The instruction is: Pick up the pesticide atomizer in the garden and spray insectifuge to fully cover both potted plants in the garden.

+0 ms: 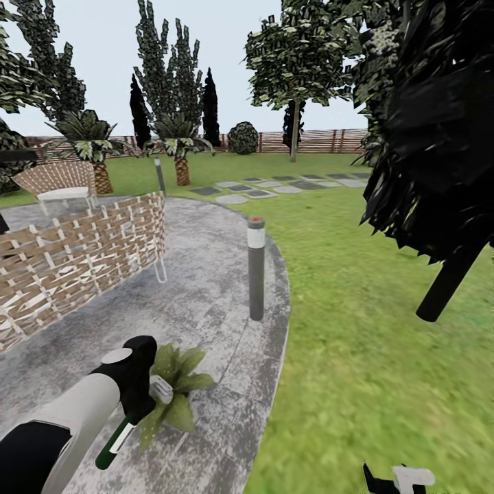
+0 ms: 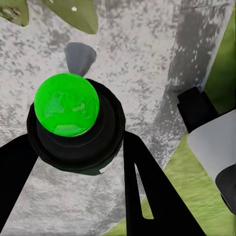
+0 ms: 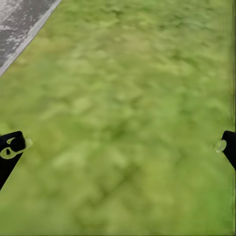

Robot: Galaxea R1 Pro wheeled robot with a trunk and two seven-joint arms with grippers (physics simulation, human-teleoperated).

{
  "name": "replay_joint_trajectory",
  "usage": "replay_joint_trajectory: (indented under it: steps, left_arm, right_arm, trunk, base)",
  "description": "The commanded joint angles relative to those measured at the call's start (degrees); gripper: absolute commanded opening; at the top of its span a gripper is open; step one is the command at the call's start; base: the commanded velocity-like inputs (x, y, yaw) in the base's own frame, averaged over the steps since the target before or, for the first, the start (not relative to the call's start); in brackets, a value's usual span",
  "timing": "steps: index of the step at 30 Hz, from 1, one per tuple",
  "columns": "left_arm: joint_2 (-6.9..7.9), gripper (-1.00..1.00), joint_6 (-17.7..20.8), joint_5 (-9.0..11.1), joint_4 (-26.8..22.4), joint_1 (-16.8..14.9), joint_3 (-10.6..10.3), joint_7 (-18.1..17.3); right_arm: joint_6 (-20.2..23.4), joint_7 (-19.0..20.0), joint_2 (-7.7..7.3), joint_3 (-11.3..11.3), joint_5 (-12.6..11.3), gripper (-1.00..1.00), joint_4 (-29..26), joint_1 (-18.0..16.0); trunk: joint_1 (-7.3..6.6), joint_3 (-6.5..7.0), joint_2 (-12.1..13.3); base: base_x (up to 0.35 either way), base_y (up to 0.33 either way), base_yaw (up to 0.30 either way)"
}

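Atomizer in the left pincer, held beside one potted plant on the patio.

Head view: the left pincer (image 1: 140, 394) is clamped on the pesticide atomizer (image 1: 113, 442), close beside the potted plant (image 1: 175, 391), nearer than the bollard lamp (image 1: 256, 269).
Left wrist view: its fingers (image 2: 147, 191) flank the bottle's green end (image 2: 66, 104); a skewed nozzle would likely miss leaves.
Right wrist view: the right pincer (image 3: 118, 145) hangs spread apart above lawn (image 3: 123, 98).

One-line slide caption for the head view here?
Left gripper holds the pesticide atomizer beside a potted plant on the paved patio, near a grey bollard lamp.
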Motion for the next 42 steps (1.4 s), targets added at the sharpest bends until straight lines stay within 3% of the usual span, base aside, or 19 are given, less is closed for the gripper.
replay_joint_trajectory:
  steps: [1,9,17,25,31,42]
  left_arm:
    - [0.01,-1.0,0.52,-0.41,-0.1,-0.02,-0.19,-0.58]
    - [0.08,-1.0,0.59,-0.49,0.35,-0.02,-0.19,-0.34]
    - [0.31,-1.0,0.61,-0.45,0.72,0.95,-0.28,-0.31]
    - [0.03,-1.0,0.64,-0.41,0.68,1.04,-0.28,-0.31]
    - [0.0,-1.0,0.69,-0.47,0.72,1.04,-0.23,-0.4]
    - [0.07,-1.0,0.78,-0.49,0.63,1.04,-0.25,-0.32]
  right_arm:
    - [-0.16,0.5,0.0,-0.48,0.06,1.0,0.04,-0.05]
    - [-0.16,0.5,0.0,-0.47,0.06,1.0,0.04,-0.05]
    - [-0.16,0.5,0.0,-0.47,0.06,1.0,0.04,-0.05]
    - [-0.16,0.5,0.0,-0.48,0.06,1.0,0.04,-0.05]
    - [-0.16,0.51,0.0,-0.48,0.06,1.0,0.04,-0.05]
    - [-0.16,0.53,0.0,-0.47,0.06,1.0,0.04,-0.05]
  trunk:
    - [-0.01,-0.06,-0.03]
    - [-0.01,-0.06,-0.03]
    - [-0.01,-0.06,-0.03]
    - [-0.01,-0.06,-0.03]
    - [-0.01,-0.06,-0.03]
    - [-0.01,-0.06,-0.03]
  base:
    - [-0.044,-0.272,0.0]
    - [-0.031,-0.233,0.188]
    - [0.0,-0.017,0.262]
    - [0.0,-0.026,0.029]
    - [0.0,-0.249,0.03]
    - [0.0,-0.237,0.263]
